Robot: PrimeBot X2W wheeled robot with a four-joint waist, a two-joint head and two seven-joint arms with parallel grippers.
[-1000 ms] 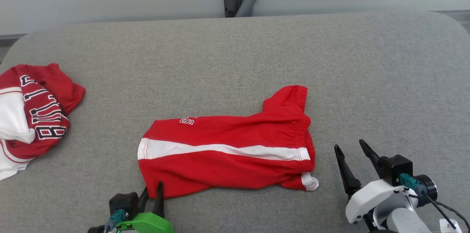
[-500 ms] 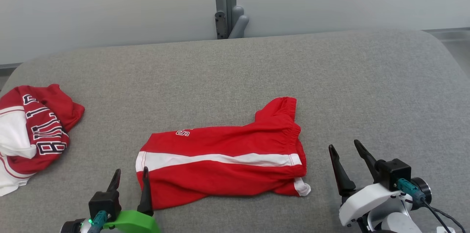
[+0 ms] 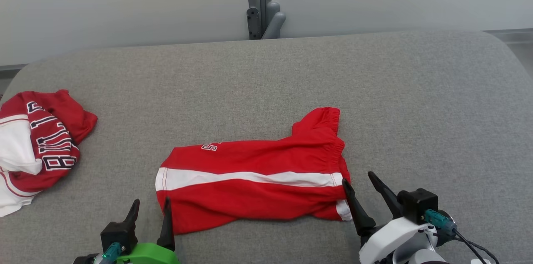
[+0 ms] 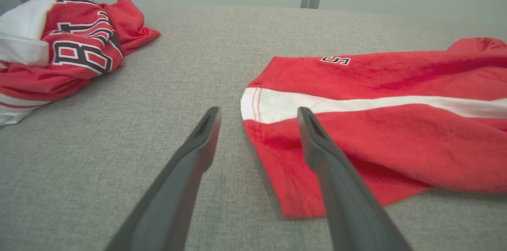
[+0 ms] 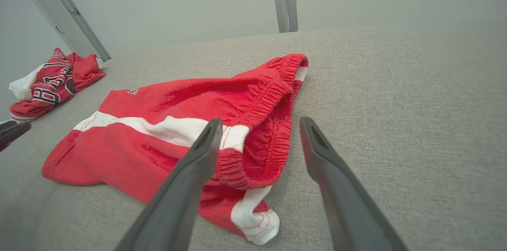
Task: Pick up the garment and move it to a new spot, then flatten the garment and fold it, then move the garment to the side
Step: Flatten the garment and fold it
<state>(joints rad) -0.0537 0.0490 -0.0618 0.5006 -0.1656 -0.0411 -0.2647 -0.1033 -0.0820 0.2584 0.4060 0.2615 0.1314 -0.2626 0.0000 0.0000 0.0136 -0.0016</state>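
The garment is a pair of red shorts with a white side stripe, lying folded lengthwise at the middle of the grey padded table. My left gripper is open at its leg hem. In the left wrist view the shorts have their hem edge between the gripper's fingers, one finger over red cloth, the other over bare table. My right gripper is open at the elastic waistband end. In the right wrist view that gripper straddles the waistband of the shorts.
A crumpled red and white jersey with black lettering lies at the table's left edge, also seen as the jersey in the left wrist view. A grey post with a bracket stands behind the far edge. Bare table stretches to the right and back.
The left gripper, nearly shut at the hem a second ago, has opened and shifted slightly left. The right gripper has moved left up to the waistband. The head camera has shifted a little.
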